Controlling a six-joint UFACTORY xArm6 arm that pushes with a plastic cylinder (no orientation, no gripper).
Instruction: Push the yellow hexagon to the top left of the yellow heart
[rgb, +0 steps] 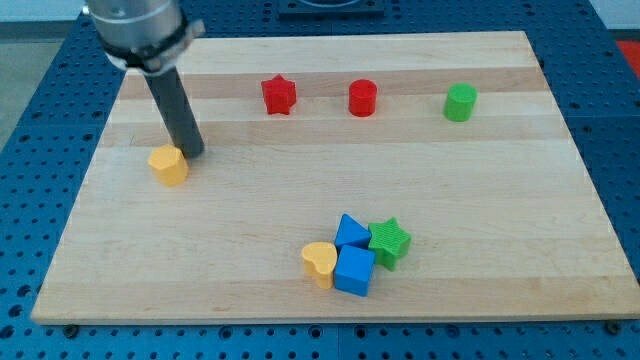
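Note:
The yellow hexagon (169, 165) lies at the view's left on the wooden board (480, 180). The yellow heart (319, 263) lies near the view's bottom centre, touching a blue cube. My tip (193, 154) stands just to the upper right of the yellow hexagon, touching or almost touching it. The rod slants up to the view's top left. The hexagon is far to the upper left of the heart.
A blue cube (354, 270), a blue triangular block (350, 232) and a green star (389, 242) cluster right of the heart. A red star (279, 95), a red cylinder (362, 98) and a green cylinder (460, 102) line the view's top.

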